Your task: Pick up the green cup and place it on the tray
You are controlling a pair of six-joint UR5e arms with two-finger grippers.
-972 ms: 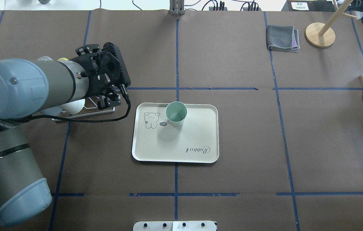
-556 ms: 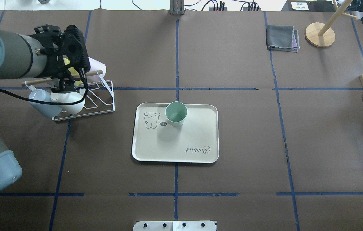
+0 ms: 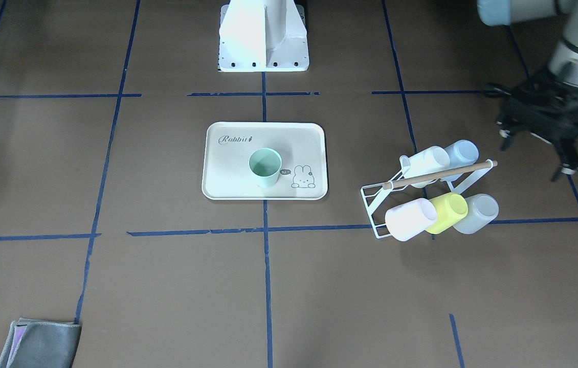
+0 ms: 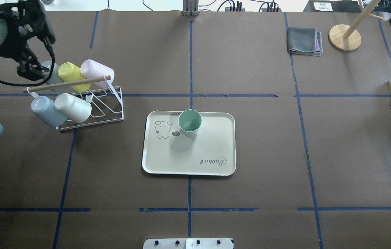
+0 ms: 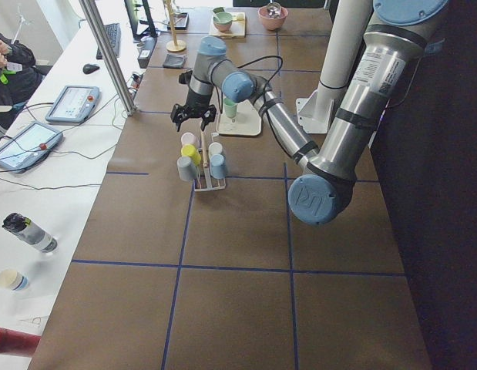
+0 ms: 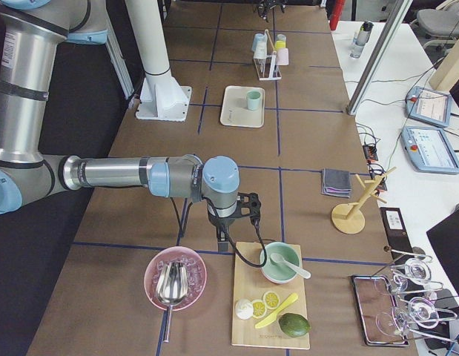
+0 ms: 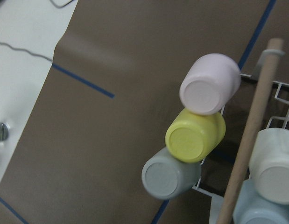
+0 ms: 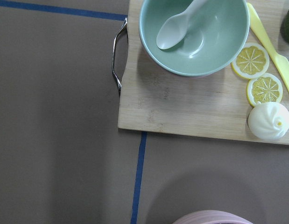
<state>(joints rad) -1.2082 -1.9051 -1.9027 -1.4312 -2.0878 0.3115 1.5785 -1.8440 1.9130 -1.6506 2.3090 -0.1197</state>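
Well away from my left end effector [image 3: 537,153], fingers gaping apart and empty, green cup [image 3: 265,167] is sitting upright on tray [image 3: 227,171].

Six cups [image 4: 189,121], one tray [image 4: 195,155], one rack [image 4: 78,82]

The robot's left arm [image 3: 575,56] reaches out to its own left side, wrist turned downward, with the left gripper [image 3: 537,156] hanging in the air, its two black fingers [image 3: 573,161] spread apart and nothing between them. The right arm [image 6: 118,172] stretches low and nearly level away from the robot's base, its wrist bent so that the right gripper [image 6: 230,239] points straight down; that gripper is parted
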